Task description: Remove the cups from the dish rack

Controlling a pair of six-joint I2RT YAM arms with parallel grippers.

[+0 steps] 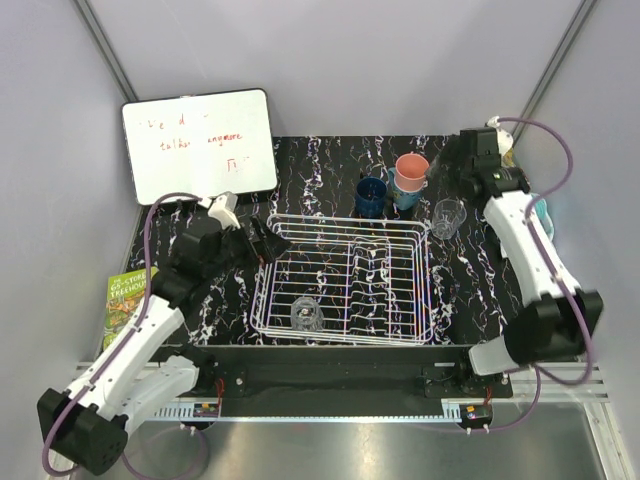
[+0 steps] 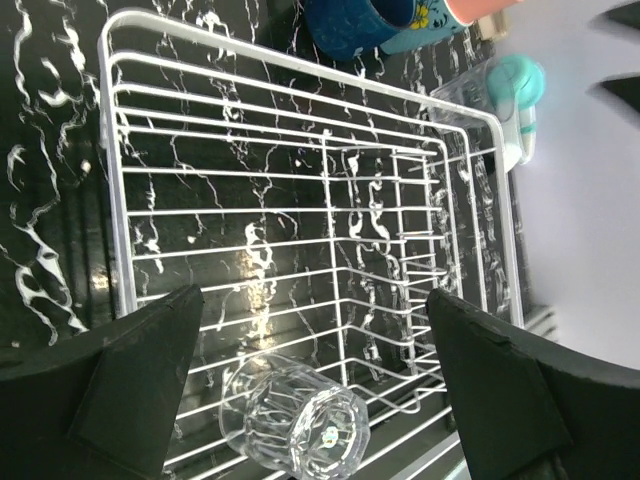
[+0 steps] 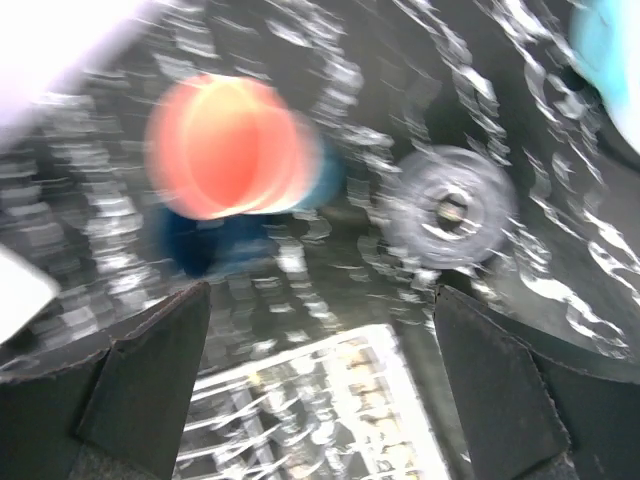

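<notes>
The white wire dish rack point(image 1: 345, 245) sits mid-table. One clear glass cup point(image 1: 306, 316) lies on its side in the rack's near left part; in the left wrist view this glass point(image 2: 295, 425) lies low between my open fingers. My left gripper point(image 1: 268, 240) point(image 2: 312, 330) is open and empty over the rack's left side. Behind the rack on the table stand the dark blue cup point(image 1: 371, 196), the salmon-pink tumbler point(image 1: 411, 170) nested in the teal mug point(image 1: 404, 197), and the second clear glass point(image 1: 449, 217). My right gripper point(image 1: 440, 168) point(image 3: 320, 300) is open and empty above these cups; its view is blurred.
A whiteboard point(image 1: 200, 145) leans at the back left. A green book point(image 1: 125, 300) lies off the table's left edge. A teal object point(image 1: 541, 213) sits by the right arm. The rack's far rim point(image 2: 300, 90) lies near the blue cup point(image 2: 350, 30).
</notes>
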